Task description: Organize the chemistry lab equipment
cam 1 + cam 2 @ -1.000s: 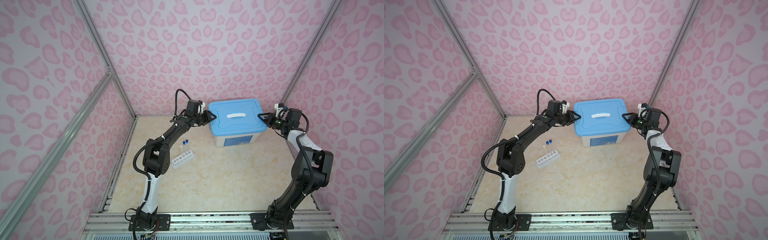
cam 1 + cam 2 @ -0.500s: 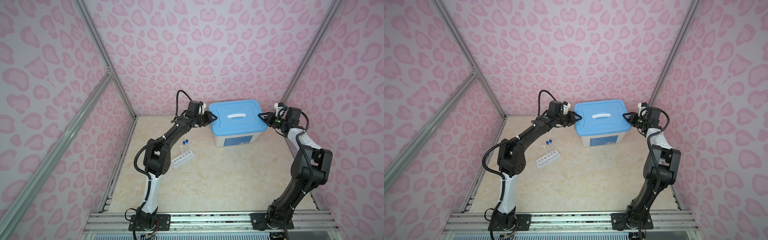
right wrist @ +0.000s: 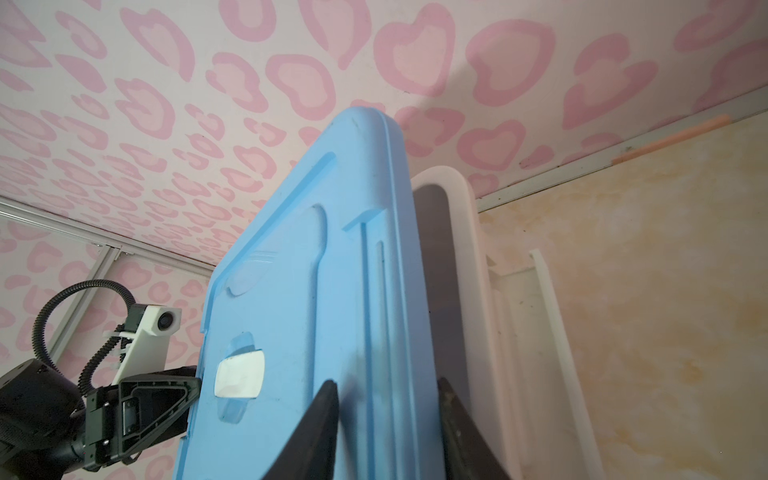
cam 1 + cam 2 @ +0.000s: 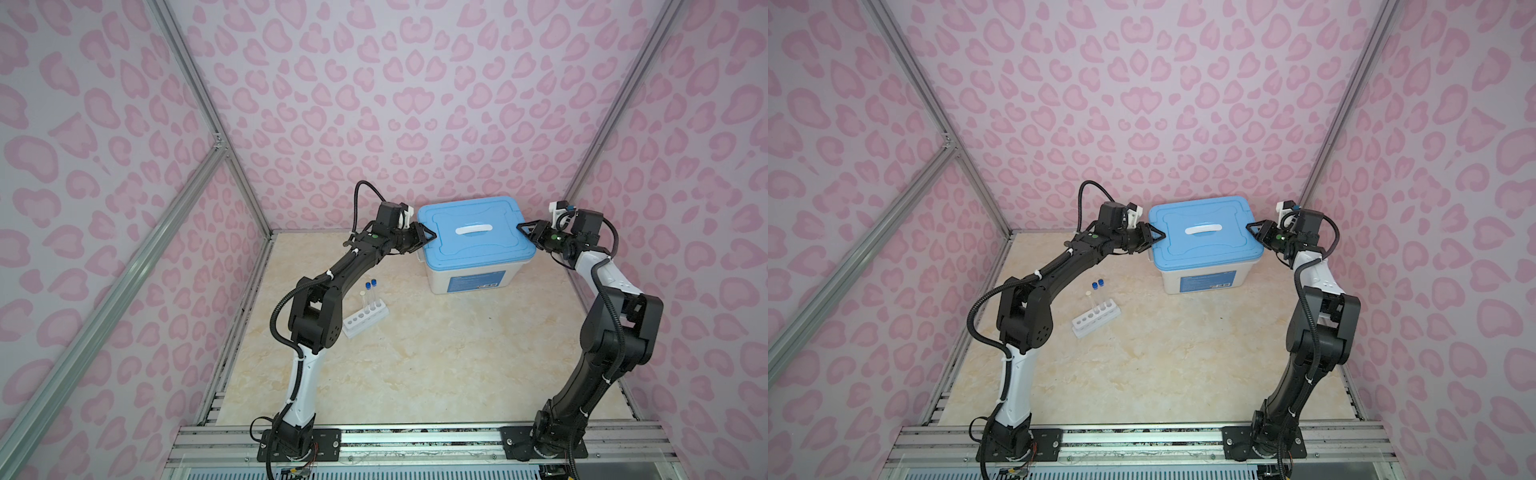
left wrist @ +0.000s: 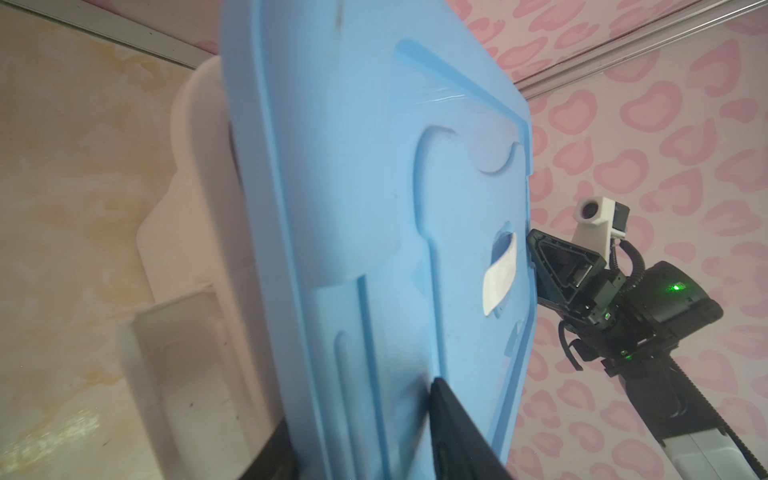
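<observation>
Nearest, at 6 o'clock, runs the metal rail (image 4: 374, 440) where my two arms are bolted. From it the counter (image 4: 415, 374) spreads out, a pale marbled slab, smooth and a little shiny, and mostly bare. At about 9 o'clock on it stands the white six-hole rack (image 4: 365, 323). The three test tubes (image 4: 371, 297) stand upright in the holes at its far end, two with blue caps and one with a white cap. They are well apart from my pincers. I do not see any other lab pieces.

At 12 o'clock, near the back wall, sits the big white bin (image 4: 465, 276). My left pincer (image 4: 430, 236) is closed partway on the 9 o'clock rim of its blue lid (image 4: 473, 249). My right pincer (image 4: 521, 227) clamps the 3 o'clock rim in the same way. In both wrist views the rim lies between the fingers. In the right wrist view a dark gap shows between the lid and the bin.

I judge that the step is to put the lid on the bin with both arms. The danger is uneven lowering. If one arm sinks faster, the lid tilts and the thin rim can slide out of one grip. If the lid catches, the bin may skate on the smooth counter.

Farthest are the walls (image 4: 415, 104), lilac with pink spots, framed by aluminium posts (image 4: 208, 112).
</observation>
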